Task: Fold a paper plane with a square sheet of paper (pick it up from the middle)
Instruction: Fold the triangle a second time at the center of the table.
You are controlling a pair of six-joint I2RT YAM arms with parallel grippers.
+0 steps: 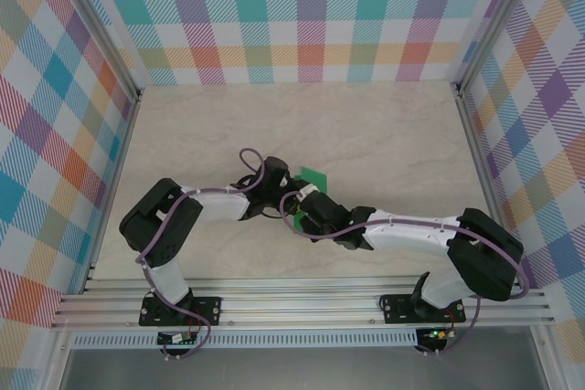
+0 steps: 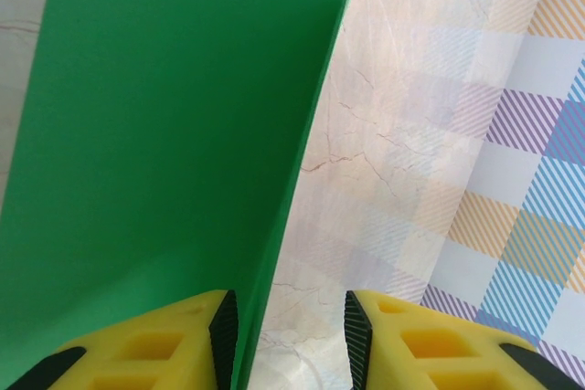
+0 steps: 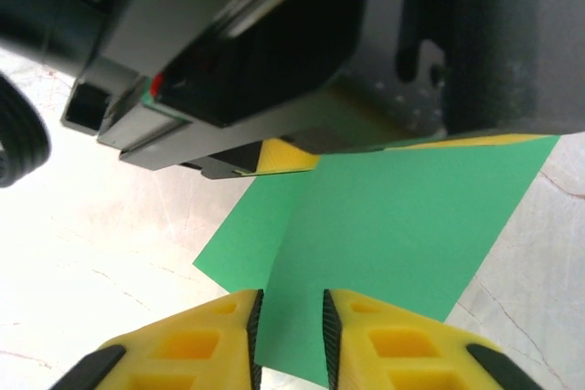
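The square sheet of paper [image 1: 313, 175] is bright green and sits mid-table, where both grippers meet. In the left wrist view the sheet [image 2: 164, 134] stands tilted, and its edge runs down between the jaws against the left pad. My left gripper [image 2: 291, 312] is open, with bare table showing up to the right pad. In the right wrist view the sheet [image 3: 393, 226] carries a faint crease and passes under the left gripper's black body [image 3: 274, 43]. My right gripper [image 3: 288, 308] has its jaws a narrow gap apart, and green paper shows in that gap.
The beige marble table [image 1: 366, 134] is walled by plaid panels [image 1: 311, 15] at the back and on both sides. An aluminium rail [image 1: 302, 303] carrying the arm bases runs along the near edge. Both forearms crowd the table's middle.
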